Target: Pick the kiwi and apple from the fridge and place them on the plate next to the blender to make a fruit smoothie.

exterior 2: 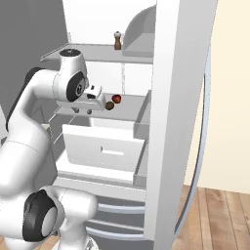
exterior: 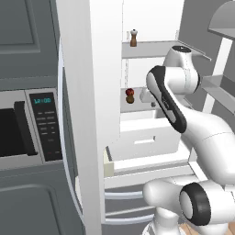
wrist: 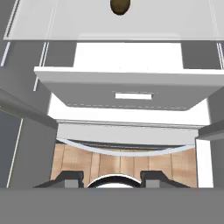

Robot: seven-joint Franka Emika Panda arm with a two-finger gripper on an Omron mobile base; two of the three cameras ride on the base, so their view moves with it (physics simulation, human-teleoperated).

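Fridge point(exterior 2: 171, 97) stands open, white inside w/ grey shelves and a white drawer point(exterior 2: 105, 151) pulled partway out below the middle shelf. Kiwi point(exterior 2: 110, 105) is a small olive-brown oval on the middle shelf point(exterior 2: 139, 105), just beside the apple point(exterior 2: 116, 98), a small dark red round fruit at abt 1 o'clock from it in the right base view; whether the two touch can't be told. In the left base view the apple point(exterior: 130, 92) sits at 12 o'clock over the kiwi point(exterior: 130, 99), both at the shelf's left end near the fridge wall. In the hand view the kiwi point(wrist: 120, 5) shows at 12 o'clock, at the top edge, on the pale shelf above the drawer point(wrist: 131, 94), cut off by the frame. Gripper point(exterior 2: 83, 110) hangs off the white wrist at abt 9 o'clock from the kiwi, near but apart from it, over the drawer's left part; fingertips point(wrist: 70, 178) sit at 6 o'clock in the hand view w/ nothing between them. Jaws stand wide open, holding nothing. A brown pepper mill point(exterior 2: 117, 41) w/ pale top stands on the top shelf at abt 12 o'clock from the fruit. A microwave point(exterior: 27, 131) w/ display sits at 9 o'clock of the fridge in the left base view.
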